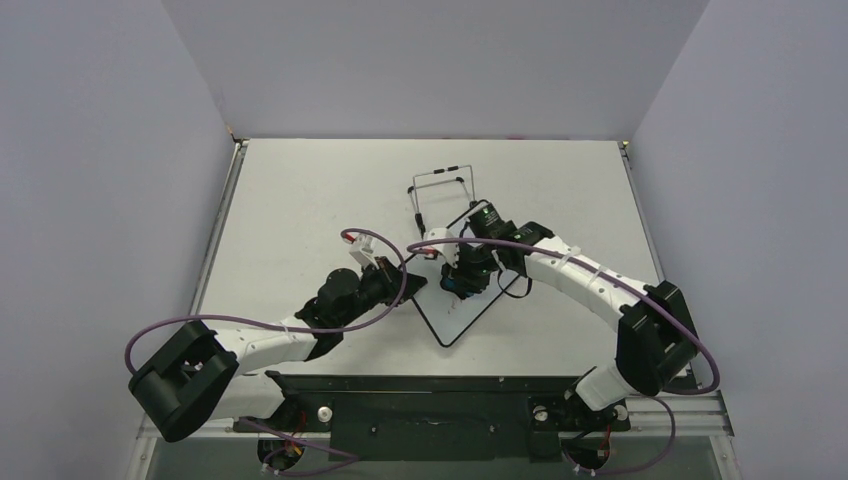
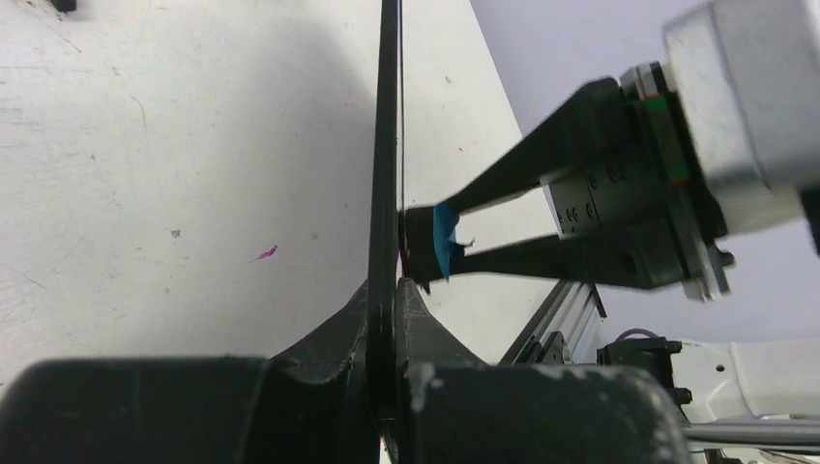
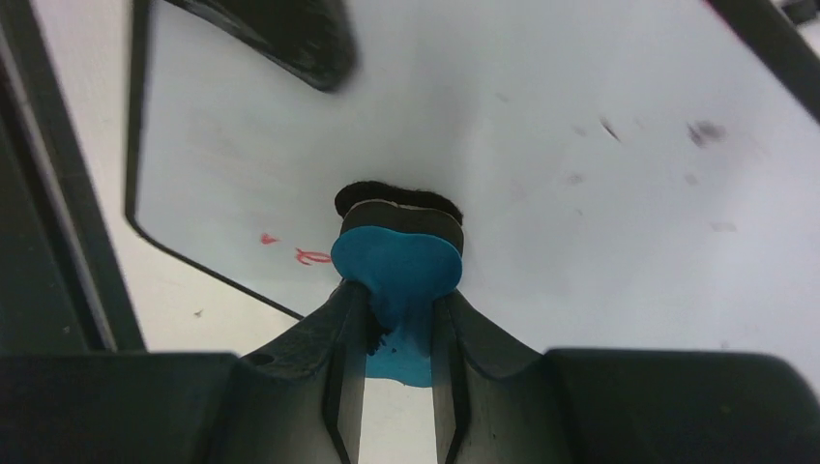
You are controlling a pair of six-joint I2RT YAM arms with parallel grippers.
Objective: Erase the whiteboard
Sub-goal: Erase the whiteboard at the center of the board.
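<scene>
While my left hand [image 1: 397,272] clamps the edge of the board [image 1: 468,312], my right hand [image 3: 396,314] pinches the eraser [image 3: 395,259], its felt pressed on the board beside red marks [image 3: 309,256].

surface: white table [image 1: 300,200] | on it: silver-grey wire stand [image 1: 440,185] — far centre | whiteboard [image 1: 462,318] corner perhaps touching it

A white desk [image 1: 300,200] fills a three-sided booth of plain pale lavender-grey walls: back wall [image 1: 430,60], left wall [image 1: 90,180], right wall [image 1: 760,150]. Thin metal trim [image 1: 216,225] edges the desk's sides. Light is soft and even; the desk shows faint scuffs and one small magenta fleck [image 2: 267,253].
</scene>
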